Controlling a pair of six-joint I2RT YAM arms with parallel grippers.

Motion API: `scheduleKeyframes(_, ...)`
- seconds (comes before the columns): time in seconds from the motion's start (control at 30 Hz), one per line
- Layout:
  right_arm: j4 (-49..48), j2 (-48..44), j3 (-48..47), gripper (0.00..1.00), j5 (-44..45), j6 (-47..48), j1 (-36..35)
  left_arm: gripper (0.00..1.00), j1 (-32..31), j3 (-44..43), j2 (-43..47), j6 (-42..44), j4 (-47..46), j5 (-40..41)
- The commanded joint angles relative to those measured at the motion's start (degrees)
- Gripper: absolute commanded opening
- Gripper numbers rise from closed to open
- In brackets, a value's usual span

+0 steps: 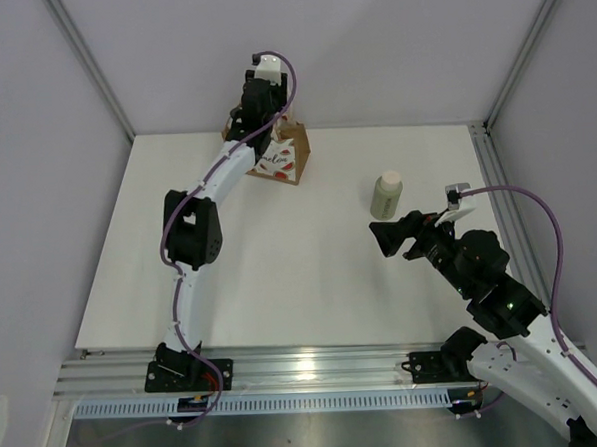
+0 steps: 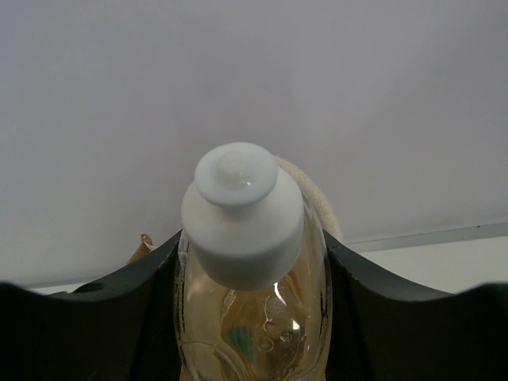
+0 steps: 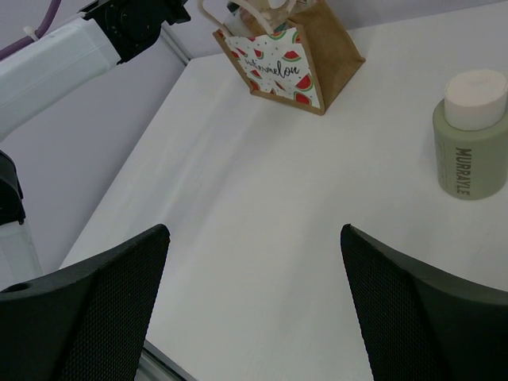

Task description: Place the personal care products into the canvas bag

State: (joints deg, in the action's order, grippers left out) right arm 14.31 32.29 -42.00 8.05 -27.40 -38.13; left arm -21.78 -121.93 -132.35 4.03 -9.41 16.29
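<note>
My left gripper (image 2: 252,270) is shut on the amber bottle with the white cap (image 2: 242,214) and holds it upright over the canvas bag (image 1: 285,154) at the table's far edge. A white bag handle (image 2: 313,198) shows just behind the cap. The bag also shows in the right wrist view (image 3: 290,59), brown with a white watermelon-print panel. The olive-beige bottle with the cream cap (image 1: 385,195) stands upright on the table, and shows at right in the right wrist view (image 3: 470,135). My right gripper (image 1: 384,237) is open and empty just in front of it. The peach bottle and the jar are out of view.
The left arm (image 3: 71,48) reaches across the table's left side to the bag. Grey walls close in the back and sides. A metal rail (image 1: 306,368) runs along the near edge, another (image 1: 498,203) along the right edge.
</note>
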Motion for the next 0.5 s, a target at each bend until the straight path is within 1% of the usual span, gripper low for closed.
scheduleKeyframes(0.0, -1.21, -0.48, 0.16, 0.93, -1.46, -0.73, -0.02, 0.01, 1.83, -0.07, 2.63, 3.79, -8.16, 3.22)
scheduleKeyframes(0.07, -1.30, -0.57, 0.16, 0.93, -1.81, -0.82, -0.02, 0.00, 2.09, 0.90, 3.06, 3.35, -8.34, 1.47)
scheduleKeyframes(0.1, -1.30, -0.57, 0.16, 0.93, -2.25, -1.08, -0.10, 0.01, 2.18, 1.34, 3.24, 3.00, -8.43, -1.76)
scheduleKeyframes(0.2, -1.65, -0.74, 0.25, 0.93, -2.60, -1.17, -0.19, 0.01, 2.18, 2.40, 2.46, 0.81, -8.26, -6.08)
scheduleKeyframes(0.3, -1.74, -0.65, 0.43, 0.93, -2.08, -1.17, -0.28, 0.01, 2.18, 2.05, 1.32, -2.00, -8.08, -7.33)
scheduleKeyframes(0.47, -1.65, -0.21, 0.43, 0.93, -1.99, -0.99, -0.28, 0.00, 2.18, 2.40, 0.34, -3.42, -7.99, -8.74)
